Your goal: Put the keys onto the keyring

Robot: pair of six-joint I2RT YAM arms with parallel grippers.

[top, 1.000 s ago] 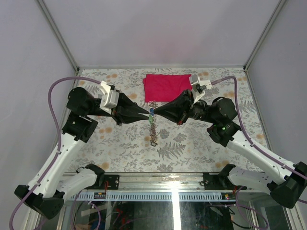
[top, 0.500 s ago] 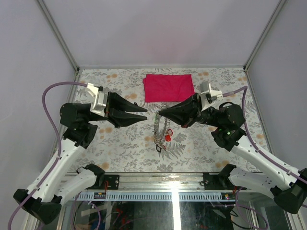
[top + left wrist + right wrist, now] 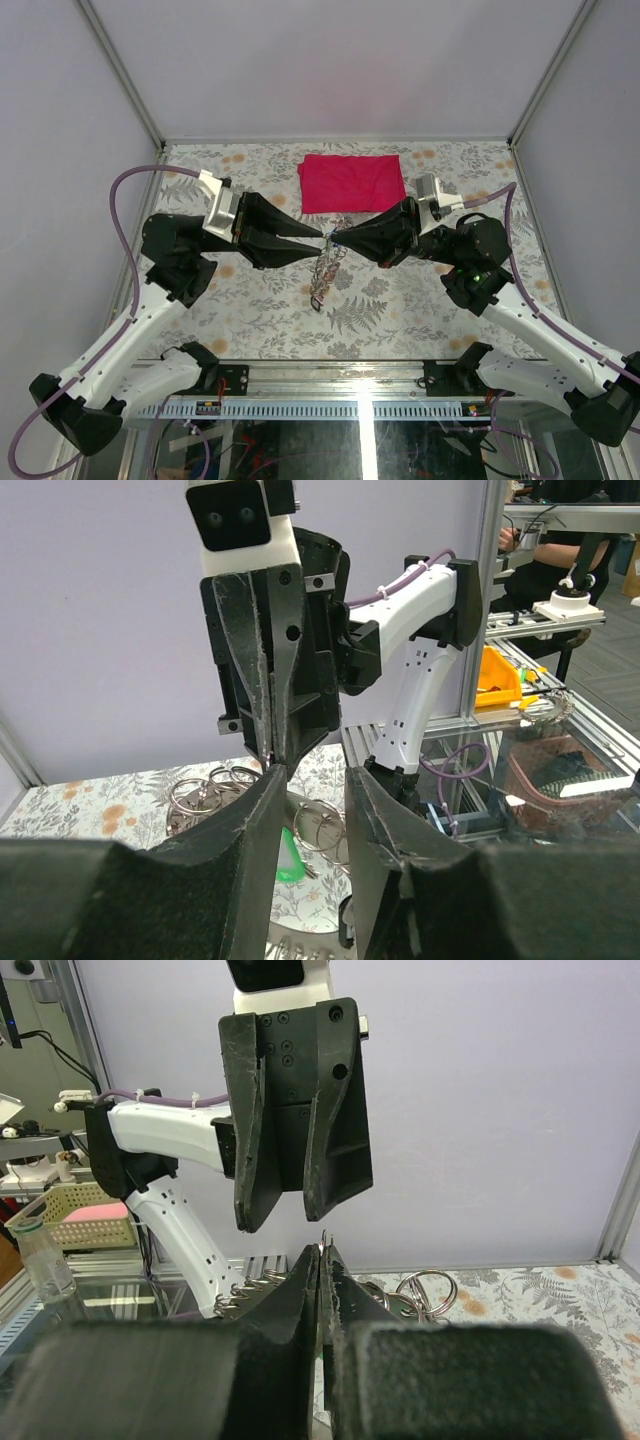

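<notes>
My right gripper (image 3: 321, 1250) is shut on the thin metal edge of the keyring (image 3: 322, 1240), which pokes out just past its tips. A bunch of small rings and keys (image 3: 322, 268) dangles below it over the table. My left gripper (image 3: 315, 780) faces it tip to tip and stands open, nothing between its fingers (image 3: 262, 810). Through that gap I see silver rings (image 3: 322, 825) and a key with a green tag (image 3: 288, 855). In the top view the left gripper (image 3: 321, 236) and the right gripper (image 3: 334, 240) almost touch at mid-table.
A folded red cloth (image 3: 350, 182) lies at the back, just behind the two grippers. The table (image 3: 400, 300) has a floral cover. A metal frame rail (image 3: 330, 405) runs along the near edge.
The left gripper drew back to the left, then came in again to meet the right gripper's tip, its jaws wider than before. The hanging bunch swung; the red tag no longer shows.
</notes>
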